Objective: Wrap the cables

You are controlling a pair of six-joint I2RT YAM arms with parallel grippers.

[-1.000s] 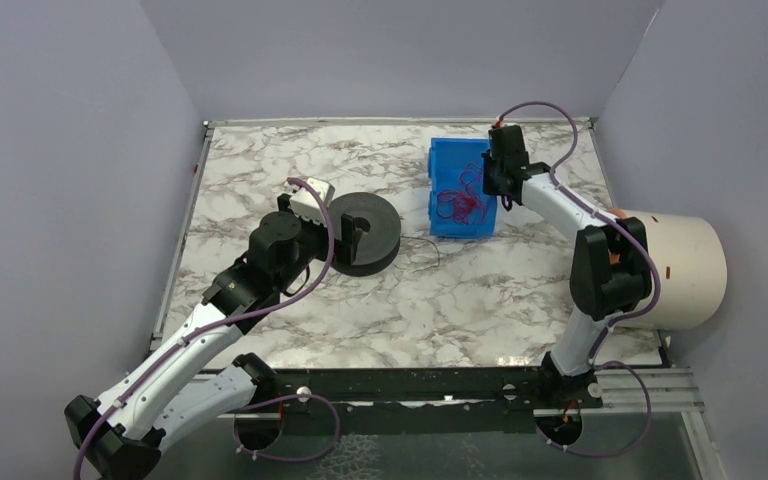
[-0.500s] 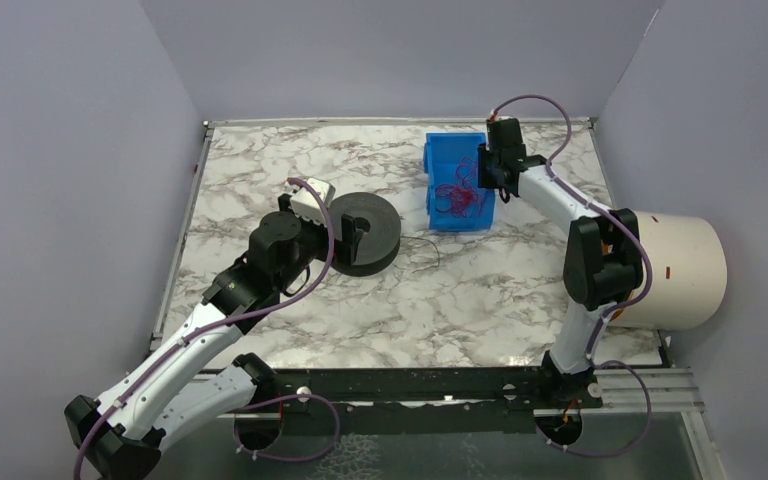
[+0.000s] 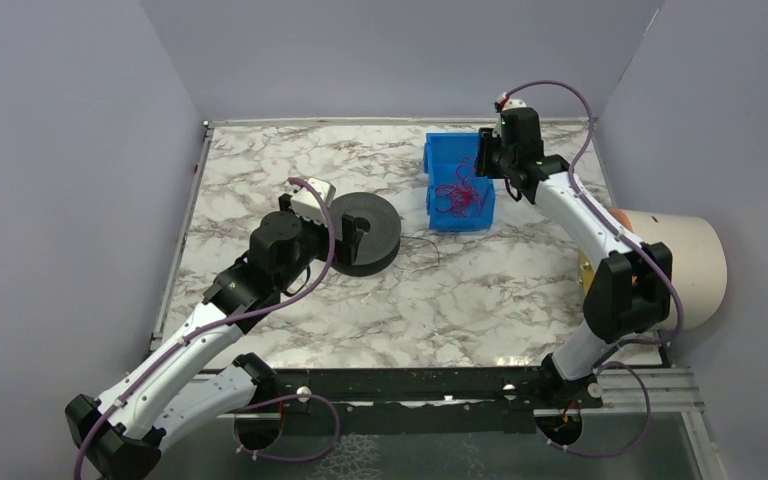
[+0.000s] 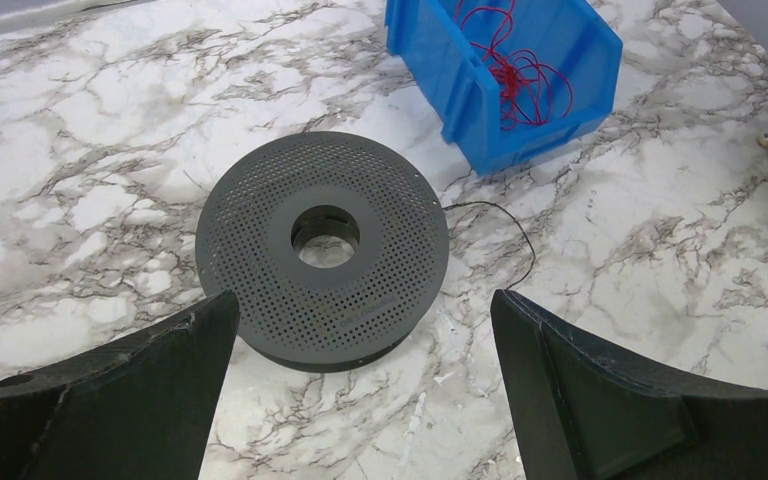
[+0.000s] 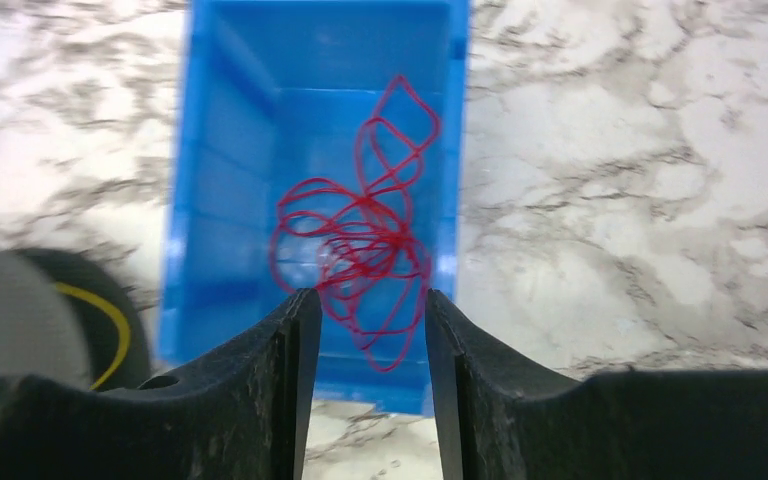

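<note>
**Right gripper open above the bin of red cable, left gripper open by the spool**

In the top view the blue bin [image 3: 444,152] sits in the upper middle of the frame, on the marble table [image 3: 480,290]. A loose tangle of red cable [image 3: 457,195] lies inside it, towards its near end. The right gripper [image 3: 487,165] hangs at the bin's right edge. In the right wrist view its two black fingers [image 5: 260,400] rise from the bottom of the frame with a narrow gap between them. They are parted and grip nothing. The red cable [image 5: 360,250] shows through that gap, lying on the floor of the bin [image 5: 220,200] and apart from the fingertips. A blurred dark round shape with a yellow line fills the lower left corner of that view; what it is cannot be told.

The black perforated spool [image 3: 370,225] lies flat left of centre in the top view, well apart from the bin. The left gripper [image 3: 355,232] is at its near edge. In the left wrist view the jaws stand wide apart at the lower corners and hold nothing. The spool [image 4: 380,270] sits between and beyond them, its centre hole open. A thin black wire [image 4: 505,225] curls on the marble just right of the spool, one end at the spool's rim. The bin [image 4: 460,90] sits tilted in the upper right of that view, with the red cable [image 4: 520,75] inside.

A large cream cylinder [image 3: 685,260] lies on its side at the right edge of the top view
</note>
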